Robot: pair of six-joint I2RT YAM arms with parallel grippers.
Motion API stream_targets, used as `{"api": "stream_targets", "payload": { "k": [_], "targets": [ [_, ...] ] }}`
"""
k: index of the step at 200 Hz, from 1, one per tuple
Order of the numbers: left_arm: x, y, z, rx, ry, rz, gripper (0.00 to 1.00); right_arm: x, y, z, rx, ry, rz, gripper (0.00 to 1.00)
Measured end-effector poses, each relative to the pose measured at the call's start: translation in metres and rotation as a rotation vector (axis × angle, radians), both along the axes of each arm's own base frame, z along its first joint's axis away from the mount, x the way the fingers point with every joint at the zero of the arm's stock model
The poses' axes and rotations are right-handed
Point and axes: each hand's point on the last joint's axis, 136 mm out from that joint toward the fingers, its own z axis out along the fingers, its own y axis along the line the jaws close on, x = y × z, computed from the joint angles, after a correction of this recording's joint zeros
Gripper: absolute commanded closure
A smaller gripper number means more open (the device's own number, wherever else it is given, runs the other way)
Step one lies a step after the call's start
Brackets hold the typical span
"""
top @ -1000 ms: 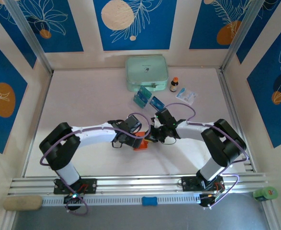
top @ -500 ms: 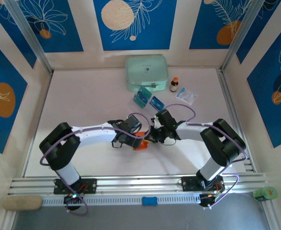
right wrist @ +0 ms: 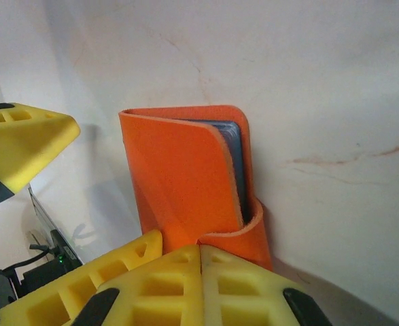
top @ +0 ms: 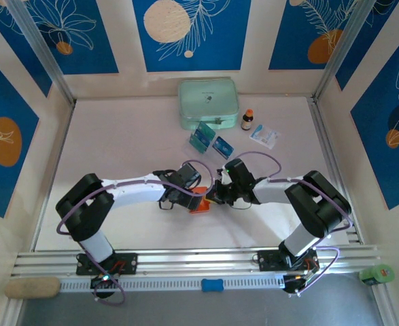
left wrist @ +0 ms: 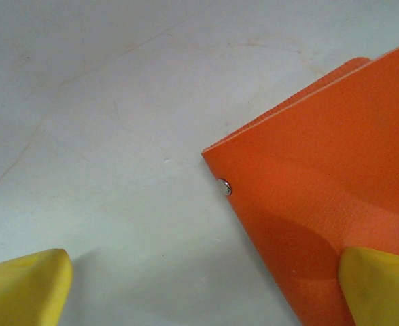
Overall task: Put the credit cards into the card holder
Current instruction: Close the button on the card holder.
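Card holder (right wrist: 185, 176): an orange-red fold-over wallet on the white table (left wrist: 117, 102), lying between the tips of my two claws. It is half folded, and a dark blue-grey edge shows inside the fold. I cannot tell whether that is a card or the pocket lining.
Right claw (right wrist: 200, 257): the fingers are pressed together with nothing visible between them. Their tips are against the holder's curled lower fold.
Left claw (left wrist: 202, 263): spread wide. One yellow finger is over the holder's panel, near its snap stud (left wrist: 224, 187), and the other is over bare table.
Holder's handling: I judge it light, thin and floppy, with a grained skin that should grip fairly well. It will likely slide on the smooth table and fold itself shut, so one claw must pin it.
Where to hold it: one flap at its free edge, away from the spine.
Credit cards (top: 201, 137): two teal-blue cards just beside each other, beyond my right claw and well apart from the holder. I cannot tell whether they lie flat or lean.
Cards' handling: probably stiff, slick and very light. I would pinch one across a short edge and feed it in corner first.
Farther out: a white-and-blue sachet (top: 264, 136), then a small dark bottle (top: 247, 120), then a mint-green zip case (top: 209, 104).
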Motion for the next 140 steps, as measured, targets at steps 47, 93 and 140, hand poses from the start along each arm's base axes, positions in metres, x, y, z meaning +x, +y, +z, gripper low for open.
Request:
{"api": "stream_targets", "payload": {
  "k": [47, 93, 140],
  "targets": [
    [0.000, 0.000, 0.000, 0.000, 0.000, 0.000, 0.00, 0.000, 0.001, 0.003, -0.001, 0.028, 0.003, 0.78],
    [-0.001, 0.004, 0.009, 0.021, 0.002, 0.004, 0.00, 0.000, 0.003, 0.016, -0.026, 0.057, 0.020, 0.63],
    [0.013, -0.002, 0.057, -0.044, -0.076, 0.010, 0.00, 0.005, -0.011, 0.060, 0.003, -0.008, -0.012, 0.52]
  ]
}}
